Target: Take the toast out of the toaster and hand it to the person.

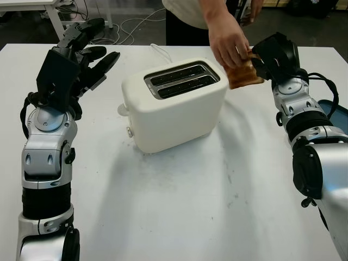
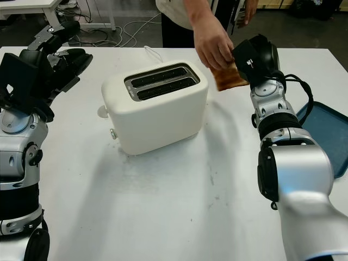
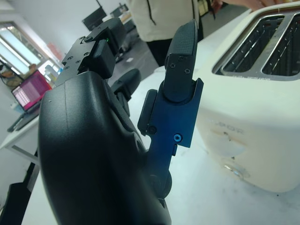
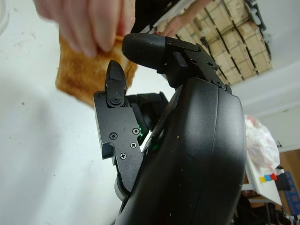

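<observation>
On the left we see our left hand (image 1: 81,51) up above the white worktop (image 1: 179,206), open and holding nothing. In the middle sits the cream toaster (image 1: 174,106), and both its slots look bare. To the right, the toast (image 1: 244,73) is up in the air past the toaster. A person's hand (image 1: 228,43) pinches it from above. Our right hand (image 1: 274,54) is just beside it, but we cannot tell if our fingers grip it.
</observation>
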Robot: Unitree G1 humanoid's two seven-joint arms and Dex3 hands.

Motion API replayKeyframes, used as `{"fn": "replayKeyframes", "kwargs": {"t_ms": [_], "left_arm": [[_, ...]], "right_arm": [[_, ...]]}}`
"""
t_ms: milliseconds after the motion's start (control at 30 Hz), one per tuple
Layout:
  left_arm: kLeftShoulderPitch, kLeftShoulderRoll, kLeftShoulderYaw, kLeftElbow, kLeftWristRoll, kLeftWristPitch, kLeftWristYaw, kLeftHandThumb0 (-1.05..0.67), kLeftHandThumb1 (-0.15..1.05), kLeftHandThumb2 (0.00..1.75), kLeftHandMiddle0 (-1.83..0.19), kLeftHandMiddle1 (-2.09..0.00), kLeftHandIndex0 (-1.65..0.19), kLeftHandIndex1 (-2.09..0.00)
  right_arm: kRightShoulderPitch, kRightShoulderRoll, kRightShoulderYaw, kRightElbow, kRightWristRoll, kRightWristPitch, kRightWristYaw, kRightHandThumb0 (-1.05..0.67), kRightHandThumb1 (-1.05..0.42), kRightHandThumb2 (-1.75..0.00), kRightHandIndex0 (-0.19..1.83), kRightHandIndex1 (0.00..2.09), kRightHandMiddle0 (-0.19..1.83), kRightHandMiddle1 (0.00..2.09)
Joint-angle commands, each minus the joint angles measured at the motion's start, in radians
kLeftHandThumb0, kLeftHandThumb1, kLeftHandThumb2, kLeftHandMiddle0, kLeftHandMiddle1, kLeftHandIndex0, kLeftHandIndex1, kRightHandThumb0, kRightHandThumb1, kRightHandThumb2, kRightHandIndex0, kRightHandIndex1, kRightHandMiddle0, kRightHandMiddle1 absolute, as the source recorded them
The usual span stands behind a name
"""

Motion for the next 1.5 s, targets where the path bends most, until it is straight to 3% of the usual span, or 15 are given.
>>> {"fn": "replayKeyframes", "kwargs": {"t_ms": [0, 133, 200, 300, 400, 433, 467, 533, 600, 667, 800, 1000, 1200, 1333, 1467], "left_arm": [[0.003, 0.0, 0.002, -0.017, -0.002, 0.007, 0.0, -0.48, 0.9, 0.13, 0.0, -1.01, -0.25, -0.44], [0.004, 0.002, 0.002, -0.017, -0.001, 0.008, -0.001, -0.49, 0.9, 0.13, 0.0, -1.02, -0.24, -0.45], [0.005, 0.004, 0.001, -0.016, 0.0, 0.005, -0.003, -0.49, 0.91, 0.13, 0.0, -1.02, -0.24, -0.45], [0.004, 0.001, 0.002, -0.013, -0.002, 0.004, -0.002, -0.47, 0.91, 0.13, 0.0, -1.0, -0.23, -0.46], [0.004, -0.001, 0.003, -0.014, -0.004, 0.006, -0.001, -0.47, 0.91, 0.13, 0.0, -1.01, -0.23, -0.46], [0.004, -0.002, 0.003, -0.015, -0.004, 0.008, 0.0, -0.48, 0.9, 0.13, 0.0, -1.01, -0.23, -0.47], [0.005, -0.002, 0.004, -0.018, -0.003, 0.013, 0.003, -0.48, 0.9, 0.13, 0.0, -1.01, -0.23, -0.47], [0.007, -0.001, 0.007, -0.021, -0.003, 0.019, 0.004, -0.49, 0.9, 0.13, 0.0, -1.0, -0.22, -0.47], [0.015, -0.005, 0.019, -0.028, -0.014, 0.022, 0.004, -0.49, 0.9, 0.13, 0.0, -0.99, -0.21, -0.47], [0.03, -0.013, 0.037, -0.032, -0.029, 0.011, 0.005, -0.46, 0.9, 0.14, 0.0, -0.96, -0.2, -0.47], [0.073, -0.047, 0.082, -0.086, -0.069, 0.029, 0.031, -0.49, 0.89, 0.13, 0.0, -0.93, -0.19, -0.47], [0.164, -0.086, 0.132, -0.168, -0.141, 0.017, 0.02, -0.44, 0.91, 0.14, 0.0, -0.74, -0.12, -0.43], [0.279, -0.132, 0.129, -0.29, -0.154, 0.063, 0.072, -0.47, 0.91, 0.14, -0.01, -0.72, -0.15, -0.43], [0.366, -0.162, 0.11, -0.363, -0.147, 0.074, 0.099, -0.42, 0.92, 0.17, -0.01, -0.69, -0.14, -0.37], [0.449, -0.178, 0.075, -0.395, -0.135, 0.071, 0.11, -0.4, 0.92, 0.21, -0.06, -0.54, -0.2, -0.21]], "right_arm": [[0.002, 0.003, 0.004, 0.003, -0.001, 0.007, -0.011, -0.18, -0.92, -0.33, 0.62, 1.75, 0.4, 1.61], [0.005, 0.002, 0.001, 0.0, 0.008, -0.013, -0.005, -0.15, -0.92, -0.34, 0.56, 1.75, 0.35, 1.54], [0.003, 0.005, -0.003, -0.002, 0.012, -0.013, -0.013, -0.14, -0.92, -0.33, 0.49, 1.75, 0.39, 1.32], [0.018, 0.01, -0.038, -0.009, 0.048, -0.094, -0.011, -0.06, -0.92, -0.31, 0.55, 1.75, 0.37, 1.25], [0.016, 0.008, -0.074, -0.011, 0.09, -0.13, 0.034, -0.13, -0.92, -0.31, 0.68, 1.75, 0.41, 1.64], [0.016, 0.001, -0.068, -0.014, 0.087, -0.138, 0.052, -0.27, -0.92, -0.28, 0.59, 1.58, 0.41, 1.47], [0.02, -0.012, -0.054, -0.023, 0.08, -0.164, 0.098, -0.4, -0.92, -0.29, 0.53, 1.19, 0.46, 1.05], [0.03, -0.029, -0.035, -0.045, 0.075, -0.199, 0.18, -0.63, -0.92, -0.42, 0.27, 0.48, 0.34, 0.38], [0.061, -0.033, -0.036, -0.08, 0.091, -0.239, 0.23, -0.75, -0.92, -0.5, 0.18, 0.23, 0.23, 0.13], [0.125, -0.019, -0.055, -0.153, 0.135, -0.28, 0.277, -0.73, -0.92, -0.52, 0.11, 0.12, 0.16, 0.03], [0.371, 0.04, -0.084, -0.511, 0.255, -0.285, 0.361, -0.63, -0.92, -0.61, 0.03, 0.04, 0.09, 0.0], [0.696, 0.138, -0.076, -0.971, 0.356, -0.185, 0.376, -0.67, -0.92, -0.71, 0.01, 0.01, 0.02, 0.0], [0.912, 0.231, -0.043, -1.223, 0.306, -0.136, 0.294, -0.7, -0.92, -0.81, 0.0, 0.0, 0.02, 0.01], [1.025, 0.291, -0.021, -1.388, 0.338, -0.011, 0.268, -0.77, -0.92, -0.8, 0.0, 0.0, 0.0, 0.0], [1.126, 0.364, 0.007, -1.479, 0.339, -0.006, 0.23, -0.6, -0.92, -0.82, 0.0, 0.0, 0.0, 0.0]]}}
